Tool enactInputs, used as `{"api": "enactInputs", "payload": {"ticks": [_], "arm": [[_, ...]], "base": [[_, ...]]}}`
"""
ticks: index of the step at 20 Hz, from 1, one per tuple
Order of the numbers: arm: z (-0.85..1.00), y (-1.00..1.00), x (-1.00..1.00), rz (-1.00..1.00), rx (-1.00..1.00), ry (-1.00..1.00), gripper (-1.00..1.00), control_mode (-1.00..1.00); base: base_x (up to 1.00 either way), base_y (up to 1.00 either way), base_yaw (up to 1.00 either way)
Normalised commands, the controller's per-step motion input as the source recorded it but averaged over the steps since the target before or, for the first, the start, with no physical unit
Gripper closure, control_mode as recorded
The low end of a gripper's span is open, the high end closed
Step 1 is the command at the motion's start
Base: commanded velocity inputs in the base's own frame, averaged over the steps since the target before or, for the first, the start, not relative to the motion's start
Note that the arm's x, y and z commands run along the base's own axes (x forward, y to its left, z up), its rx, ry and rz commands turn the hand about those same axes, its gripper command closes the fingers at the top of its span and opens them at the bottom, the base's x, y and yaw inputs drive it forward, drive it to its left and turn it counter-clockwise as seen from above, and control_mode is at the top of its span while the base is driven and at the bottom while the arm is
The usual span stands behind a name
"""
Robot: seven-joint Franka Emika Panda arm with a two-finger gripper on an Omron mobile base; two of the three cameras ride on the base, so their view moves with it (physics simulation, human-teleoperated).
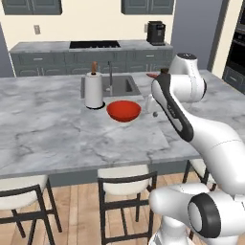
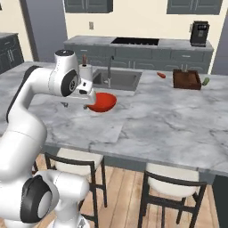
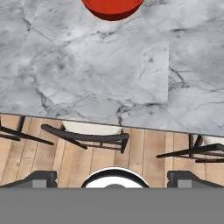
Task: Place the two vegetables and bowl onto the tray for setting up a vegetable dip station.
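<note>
Gripper (image 3: 112,179) spread wide, empty, above counter (image 3: 87,65).
Red bowl (image 2: 102,101) beside paper-towel roll (image 1: 94,91); tray (image 2: 186,79) well apart.

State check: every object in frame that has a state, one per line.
end effector: open, empty, above the counter edge
red bowl: upright on the island counter, not on the tray
tray: on the counter, nothing visible in it
carrot: on the counter, left of the tray
cucumber: on the counter, right of the tray
paper-towel roll: upright beside the sink
</note>
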Motion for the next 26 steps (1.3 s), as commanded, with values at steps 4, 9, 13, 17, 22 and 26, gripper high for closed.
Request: {"api": "enactInputs", "payload": {"ticks": [4, 9, 13, 17, 22, 26], "arm": [[0.00, 0.00, 0.00, 0.00, 0.00, 0.00, -1.00, 1.00], [0.00, 0.00, 0.00, 0.00, 0.00, 0.00, -1.00, 1.00], [0.00, 0.00, 0.00, 0.00, 0.00, 0.00, -1.00, 1.00], [0.00, 0.00, 0.00, 0.00, 0.00, 0.00, -1.00, 1.00], [0.00, 0.00, 0.00, 0.00, 0.00, 0.00, -1.00, 1.00], [0.00, 0.00, 0.00, 0.00, 0.00, 0.00, -1.00, 1.00]], "base": [[0.24, 0.58, -0.11], [0.50, 0.41, -0.08], [0.61, 0.26, -0.09], [0.58, 0.16, -0.07], [0.56, 0.11, -0.04], [0.22, 0.05, -0.03]]}}
